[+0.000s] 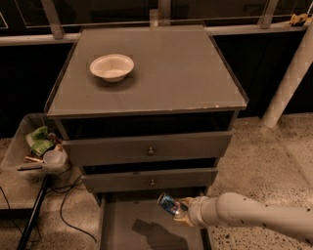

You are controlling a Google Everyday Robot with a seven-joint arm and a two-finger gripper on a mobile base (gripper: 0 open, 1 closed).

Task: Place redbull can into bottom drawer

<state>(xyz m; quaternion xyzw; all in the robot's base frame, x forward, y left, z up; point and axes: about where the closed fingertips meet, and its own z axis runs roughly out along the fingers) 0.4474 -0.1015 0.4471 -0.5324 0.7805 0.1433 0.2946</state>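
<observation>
Holding redbull can tilted in claw, we hover over open bottom drawer, below front edge of bench. Carry done, we judge; lowering and release left. White bowl near back-left corner of bench.

- Grey cabinet with 2 knobbed drawers, backed by dark windows.
- Speckled floor; white post at right.
- Clear bin and black cables at left.
- Gripper low before the cabinet.

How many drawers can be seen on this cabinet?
3. The top drawer, knobbed, sits under the cabinet top; the middle drawer, knobbed, just below; the bottom drawer is pulled open lowest. The gripper holds the redbull can above it.
</observation>
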